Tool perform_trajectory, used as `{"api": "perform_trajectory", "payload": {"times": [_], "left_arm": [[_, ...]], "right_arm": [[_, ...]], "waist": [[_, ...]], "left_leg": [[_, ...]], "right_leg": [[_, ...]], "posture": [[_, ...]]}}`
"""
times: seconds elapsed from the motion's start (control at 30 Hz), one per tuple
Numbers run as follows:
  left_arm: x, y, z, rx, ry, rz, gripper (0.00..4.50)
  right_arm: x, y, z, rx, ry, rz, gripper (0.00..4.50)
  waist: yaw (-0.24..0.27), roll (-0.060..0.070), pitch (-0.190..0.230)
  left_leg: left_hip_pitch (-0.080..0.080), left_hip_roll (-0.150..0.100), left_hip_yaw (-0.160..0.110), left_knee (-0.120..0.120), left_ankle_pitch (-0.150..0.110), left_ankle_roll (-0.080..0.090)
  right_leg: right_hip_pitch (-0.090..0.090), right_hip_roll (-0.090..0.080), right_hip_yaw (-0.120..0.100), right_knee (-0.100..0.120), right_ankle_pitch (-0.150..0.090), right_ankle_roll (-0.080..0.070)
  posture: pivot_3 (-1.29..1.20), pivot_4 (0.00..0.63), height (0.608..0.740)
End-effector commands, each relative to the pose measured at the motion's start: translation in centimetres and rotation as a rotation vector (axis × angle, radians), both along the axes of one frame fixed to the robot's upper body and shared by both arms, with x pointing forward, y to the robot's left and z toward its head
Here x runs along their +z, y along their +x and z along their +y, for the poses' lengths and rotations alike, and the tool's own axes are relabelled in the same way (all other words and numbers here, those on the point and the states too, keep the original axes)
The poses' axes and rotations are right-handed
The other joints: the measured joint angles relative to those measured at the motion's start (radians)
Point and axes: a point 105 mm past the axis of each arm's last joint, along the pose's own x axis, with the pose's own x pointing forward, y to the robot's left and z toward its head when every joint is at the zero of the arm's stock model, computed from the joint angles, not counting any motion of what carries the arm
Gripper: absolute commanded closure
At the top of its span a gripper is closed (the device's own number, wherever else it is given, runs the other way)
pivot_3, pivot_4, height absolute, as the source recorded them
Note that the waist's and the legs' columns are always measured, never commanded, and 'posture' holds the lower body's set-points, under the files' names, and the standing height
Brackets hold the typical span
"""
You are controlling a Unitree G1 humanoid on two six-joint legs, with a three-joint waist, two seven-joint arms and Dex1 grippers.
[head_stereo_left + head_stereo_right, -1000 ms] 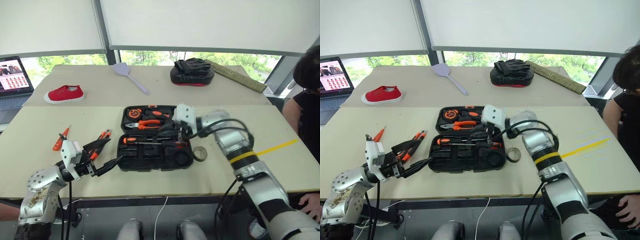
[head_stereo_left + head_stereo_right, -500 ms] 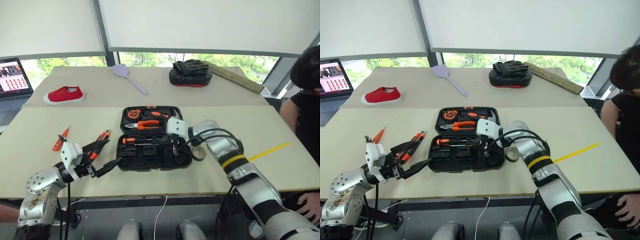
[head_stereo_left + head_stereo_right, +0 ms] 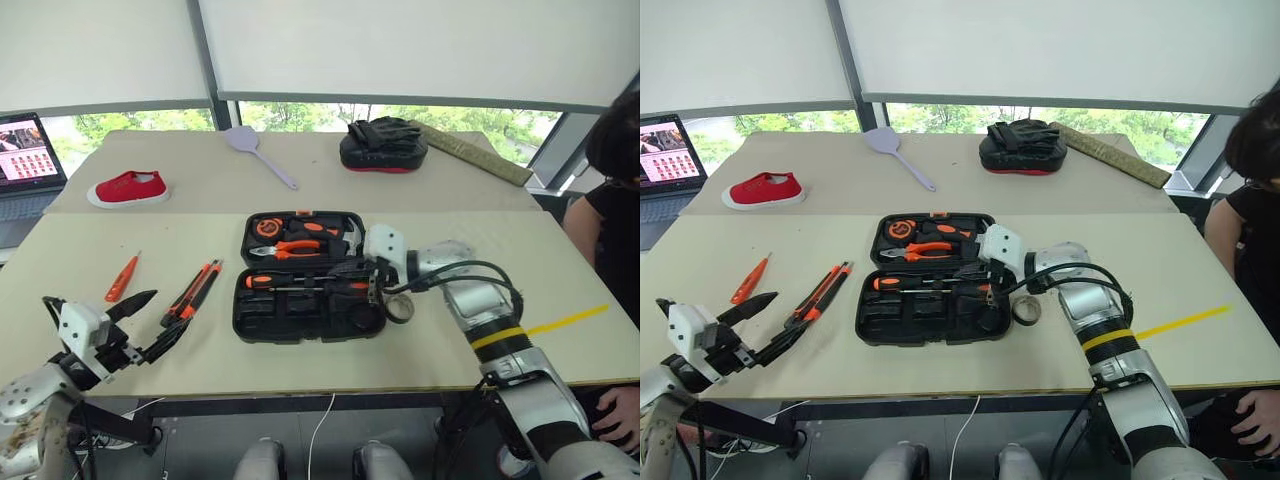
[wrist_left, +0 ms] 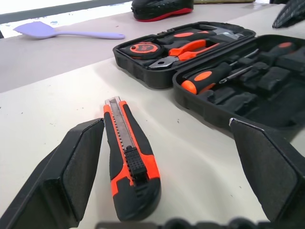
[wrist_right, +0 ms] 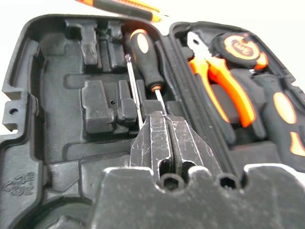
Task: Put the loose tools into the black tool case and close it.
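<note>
The black tool case (image 3: 250, 305) lies open mid-table, with pliers, a tape measure and two screwdrivers (image 5: 143, 53) in its slots. My right gripper (image 3: 371, 287) hovers shut over the case's right end, its fingertips (image 5: 157, 138) just above a slim screwdriver shaft (image 5: 133, 83). An orange-and-black utility knife (image 4: 129, 164) lies left of the case. It sits just ahead of my left gripper (image 3: 170, 311), which is open and not touching it. A small orange screwdriver (image 3: 121, 279) lies farther left. The dark tape ring (image 3: 400, 308) rests on the table by the case's right edge.
On the far table are a lilac spatula (image 3: 258, 150), a red shoe (image 3: 128, 187), a black-and-red mitt (image 3: 384, 145) and a long brown strip (image 3: 475, 152). A laptop (image 3: 28, 150) stands at the far left. A person (image 3: 615, 190) sits at the right.
My left gripper has pulled back to the left, away from the case, still open. The right gripper dipped over the case and shifted a little to the right, still shut.
</note>
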Motion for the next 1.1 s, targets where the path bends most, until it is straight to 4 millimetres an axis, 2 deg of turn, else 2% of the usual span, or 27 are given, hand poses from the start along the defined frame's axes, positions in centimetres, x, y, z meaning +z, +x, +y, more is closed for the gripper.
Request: {"api": "perform_trajectory", "payload": {"times": [0.03, 0.17, 0.63, 0.83, 0.93, 1.1], "left_arm": [[1.5, 0.7, -1.6, -0.073, 0.002, -0.075, 0.0], [1.5, 1.1, -3.0, -0.133, 0.009, -0.077, 0.0], [1.1, 1.3, -3.6, -0.144, 0.006, -0.063, 0.0], [0.7, 1.3, -3.8, -0.155, 0.014, -0.046, 0.0], [0.5, 1.3, -3.8, -0.155, 0.017, -0.041, 0.0], [0.5, 1.1, -3.3, -0.137, 0.012, -0.04, 0.0]], "right_arm": [[-0.5, 0.2, 0.5, -0.014, -0.008, 0.027, 4.44], [-2.4, 0.9, 0.7, -0.04, -0.088, 0.05, 4.44], [-4.8, 1.2, 3.2, -0.032, -0.191, 0.132, 4.44], [-5.6, 0.9, 4.6, 0.006, -0.29, 0.067, 4.44], [-5.3, 1.0, 4.9, 0.009, -0.279, 0.044, 4.44], [-2.2, 1.4, 3.7, -0.01, -0.124, -0.021, 4.44]], "waist": [[0.0, 0.0, 0.0], [-0.002, 0.0, 0.0], [-0.034, 0.0, 0.0], [-0.039, -0.001, -0.001], [-0.039, -0.001, -0.001], [-0.034, -0.002, -0.002]], "left_leg": [[0.0, 0.0, 0.0, 0.0, 0.0, 0.0], [0.0, 0.0, 0.0, 0.0, 0.001, -0.001], [0.007, 0.003, 0.0, 0.0, 0.0, -0.001], [0.009, 0.011, 0.001, 0.0, 0.0, -0.001], [0.013, 0.017, 0.001, -0.003, 0.0, -0.002], [0.017, 0.019, 0.001, -0.011, -0.001, -0.003]], "right_leg": [[0.0, 0.0, 0.0, 0.0, 0.0, 0.0], [0.0, 0.0, 0.0, 0.0, 0.0, 0.0], [0.003, 0.004, 0.002, 0.003, 0.0, -0.001], [0.002, 0.013, 0.005, 0.003, -0.001, -0.004], [0.003, 0.018, 0.005, 0.004, -0.002, -0.007], [0.001, 0.023, 0.007, 0.004, -0.002, -0.014]], "posture": [[0.0, 0.15, 0.74], [0.0, 0.15, 0.74], [0.0, 0.15, 0.74], [0.0, 0.15, 0.74], [0.0, 0.15, 0.74], [0.0, 0.15, 0.74]]}}
